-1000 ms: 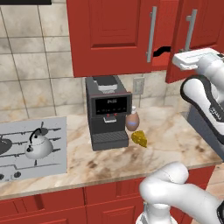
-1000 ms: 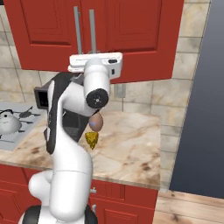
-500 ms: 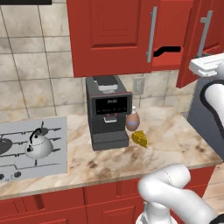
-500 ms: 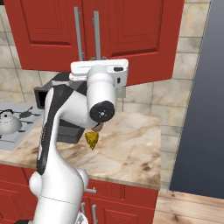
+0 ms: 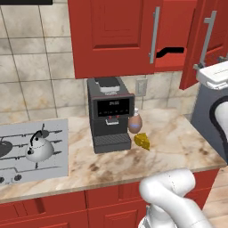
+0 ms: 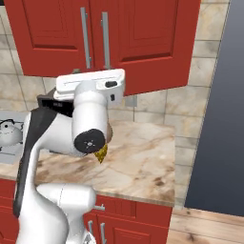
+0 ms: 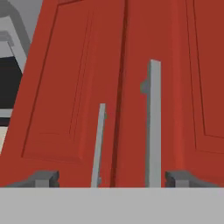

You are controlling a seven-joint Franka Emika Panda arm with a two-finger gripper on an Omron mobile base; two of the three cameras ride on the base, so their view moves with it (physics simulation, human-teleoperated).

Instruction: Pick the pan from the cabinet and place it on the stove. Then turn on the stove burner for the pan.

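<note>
Left base view: A beige marble counter (image 5: 178, 147) runs over red base drawers (image 5: 53, 209), backed by a tiled wall (image 5: 31, 67). The stove (image 5: 58, 151) lies at 9 o'clock on the counter, with a silver kettle (image 5: 38, 148) standing on its grate. A black coffee machine (image 5: 109, 113) stands at the centre, against the wall. Just beside it at 4 o'clock stand a small brown jar (image 5: 136, 124) and a yellow cheese wedge (image 5: 142, 141). The cabinet (image 5: 111, 35) hangs at 12 o'clock; its right door (image 5: 207, 40) stands ajar, and the black handle of the pan (image 5: 169, 51) shows in the gap inside, at 1 o'clock.

Right base view: The cabinet (image 6: 143, 43) fills the top from 10 to 1 o'clock, with two vertical bar handles (image 6: 106, 40) side by side. The counter (image 6: 143, 157) spreads at the centre; a dark grey panel (image 6: 219, 119) stands at 3 o'clock over a wooden floor (image 6: 209, 228). The kettle (image 6: 8, 135) sits at 9 o'clock. The cheese wedge (image 6: 101, 153) shows just below the arm's wrist.

Hand view: Two red cabinet doors (image 7: 65, 87) face the camera, each with a silver bar handle (image 7: 152, 122). The gripper (image 7: 111, 178) has its fingertips (image 7: 43, 177) spread wide at 7 and 5 o'clock; both bar handles stand between them, and nothing is held or touched
</note>
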